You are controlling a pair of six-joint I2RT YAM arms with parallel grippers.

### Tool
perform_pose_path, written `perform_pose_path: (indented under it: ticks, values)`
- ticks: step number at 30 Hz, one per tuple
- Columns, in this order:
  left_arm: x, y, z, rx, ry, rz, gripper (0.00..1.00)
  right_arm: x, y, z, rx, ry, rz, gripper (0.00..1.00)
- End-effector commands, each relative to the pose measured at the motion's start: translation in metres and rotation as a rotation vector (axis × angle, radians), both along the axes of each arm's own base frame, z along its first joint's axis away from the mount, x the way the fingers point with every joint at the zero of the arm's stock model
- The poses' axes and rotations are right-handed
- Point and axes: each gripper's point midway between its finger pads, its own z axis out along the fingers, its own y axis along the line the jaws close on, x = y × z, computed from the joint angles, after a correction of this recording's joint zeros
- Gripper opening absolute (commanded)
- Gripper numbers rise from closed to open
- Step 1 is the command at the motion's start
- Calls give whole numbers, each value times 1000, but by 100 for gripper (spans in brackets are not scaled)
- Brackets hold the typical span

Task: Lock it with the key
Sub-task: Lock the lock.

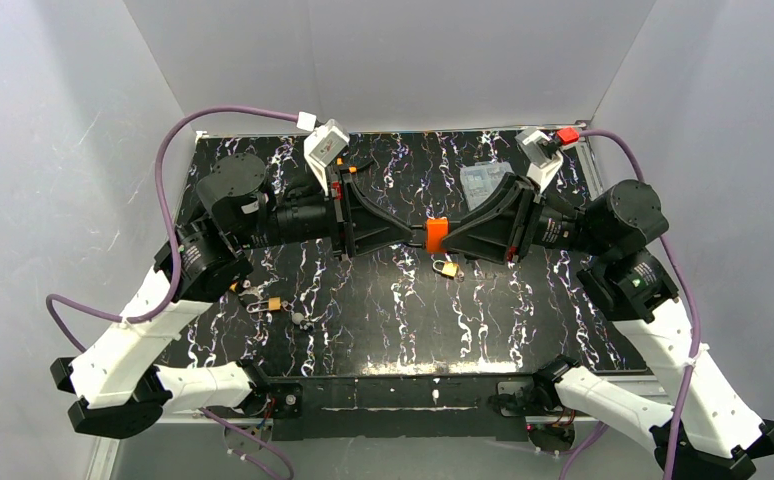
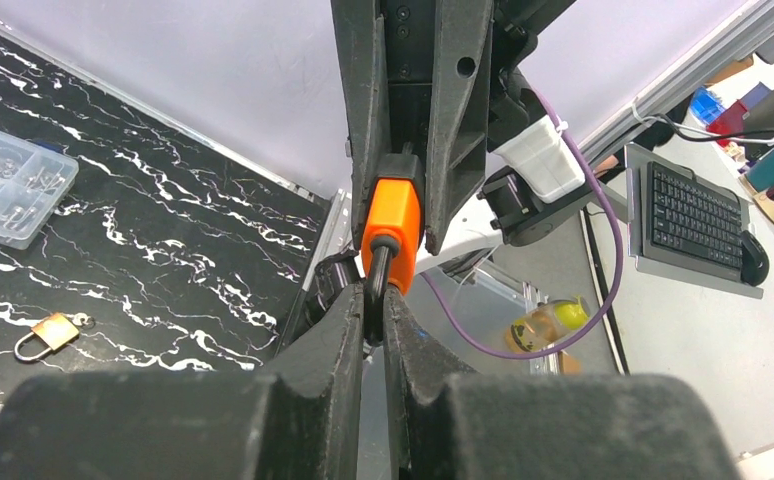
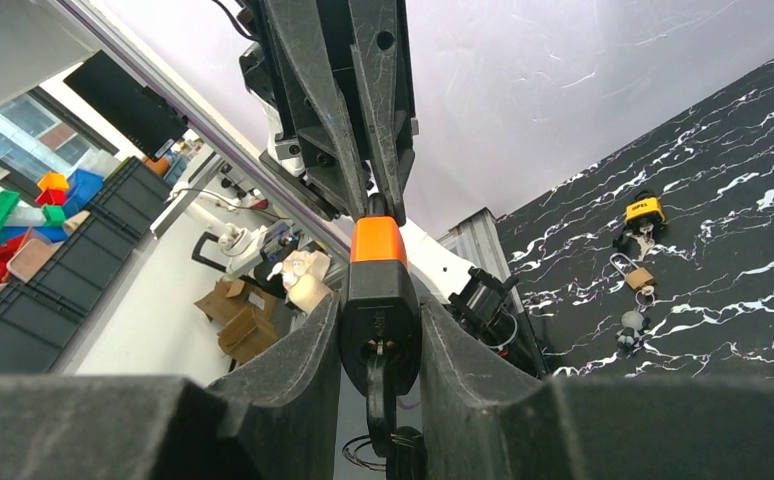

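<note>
Padlock (image 1: 435, 235), orange and black, held aloft at centre of top view, between both grippers. Left gripper (image 2: 373, 305) narrow, pinching padlock by black shackle (image 2: 374, 285); right gripper (image 3: 380, 320) clamped on padlock sides, key (image 3: 380, 385) in keyhole, hanging at lower centre of right wrist view. Just below in top view, brass padlock (image 1: 447, 268) flat on table (image 1: 383, 330); clear box (image 1: 481, 181) upper right of centre, well apart.

Matt orange plastic padlock (image 1: 436, 234) — glossy table (image 1: 383, 330)
</note>
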Motion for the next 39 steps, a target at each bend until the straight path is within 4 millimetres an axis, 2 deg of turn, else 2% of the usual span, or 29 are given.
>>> perform_pose_path:
  ticks: [1,19,39]
  values:
    - [0,-24,-8,17,30,-38,0,6,6,10,35,-57,-25,1]
    - [-6,-31,-14,37,58,-51,0,5,6,8,23,-47,-27,1]
    - [-11,-28,-13,33,54,-53,0,7,12,9,23,-45,-33,1]
